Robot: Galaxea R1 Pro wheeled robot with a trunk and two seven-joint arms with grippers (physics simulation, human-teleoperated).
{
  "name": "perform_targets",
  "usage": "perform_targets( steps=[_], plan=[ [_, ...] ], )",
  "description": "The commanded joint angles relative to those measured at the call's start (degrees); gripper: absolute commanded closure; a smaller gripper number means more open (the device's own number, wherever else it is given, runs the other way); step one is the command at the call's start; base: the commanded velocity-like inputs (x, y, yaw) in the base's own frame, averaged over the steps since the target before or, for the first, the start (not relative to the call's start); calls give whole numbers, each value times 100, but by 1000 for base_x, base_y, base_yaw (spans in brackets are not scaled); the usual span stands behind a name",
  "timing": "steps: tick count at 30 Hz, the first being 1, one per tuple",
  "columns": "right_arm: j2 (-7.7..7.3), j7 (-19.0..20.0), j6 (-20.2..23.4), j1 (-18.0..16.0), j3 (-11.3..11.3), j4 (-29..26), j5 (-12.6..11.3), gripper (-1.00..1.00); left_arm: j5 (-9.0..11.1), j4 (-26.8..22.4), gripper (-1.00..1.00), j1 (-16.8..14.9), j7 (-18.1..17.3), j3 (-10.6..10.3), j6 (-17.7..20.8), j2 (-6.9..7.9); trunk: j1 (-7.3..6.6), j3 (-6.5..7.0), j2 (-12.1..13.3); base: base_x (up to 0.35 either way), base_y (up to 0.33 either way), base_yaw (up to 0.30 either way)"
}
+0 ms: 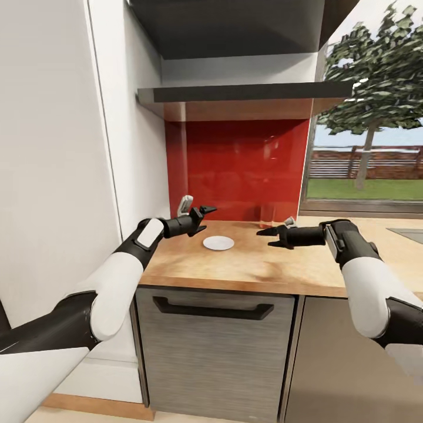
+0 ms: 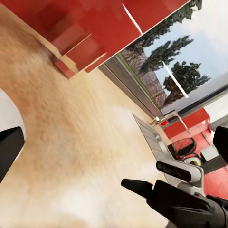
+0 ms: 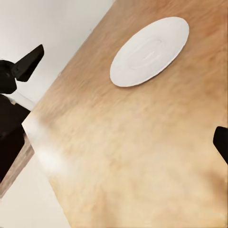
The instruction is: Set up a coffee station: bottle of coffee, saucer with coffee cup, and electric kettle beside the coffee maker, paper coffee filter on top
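The saucer (image 1: 218,242), a small flat white plate, lies alone on the wood-grain kitchen countertop (image 1: 247,267) in front of the red backsplash. It is also in the right wrist view (image 3: 149,51). My left gripper (image 1: 204,218) hovers open just left of it, nothing between its fingers (image 2: 9,149). My right gripper (image 1: 267,237) hovers open a little to the saucer's right, also empty, one fingertip (image 3: 222,142) at the frame edge. The dark grey kitchen shelf (image 1: 247,92) hangs above, seen from below. A jug-like appliance with a black handle, likely the kettle or coffee maker, shows beyond the sink; bottle of coffee, filter and coffee cup are out of view.
A small clear glass-like object (image 1: 267,216) stands against the backsplash behind my right gripper. A tall white panel (image 1: 53,147) closes off the left end. A sink (image 1: 411,234) sits at far right under the window. A grey drawer front with a dark handle (image 1: 214,308) is below the counter edge.
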Motion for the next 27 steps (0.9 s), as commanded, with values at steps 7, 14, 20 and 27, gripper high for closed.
perform_targets(
  steps=[7, 14, 20, 27],
  plan=[
    [231, -524, 37, -6, -508, 2, 51, -100, -8, 58, -100, -5, 369, 52, 19, -5, -1, -7, -4, 23, 6, 0],
    [416, -618, 32, -6, -570, 1, 50, -100, -7, 186, -100, -5, 552, 93, 17, -5, -1, -7, -4, 90, 31, 0],
    [448, -624, 30, -6, -575, 1, 50, -100, -8, 264, -100, -5, 560, 190, 17, -5, -1, -7, -4, 136, 45, 0],
    [491, -626, 29, -6, -597, 7, 50, -100, -10, 362, -100, -5, 561, 210, 17, -5, -1, -7, -4, 128, 7, 0]
  ],
)
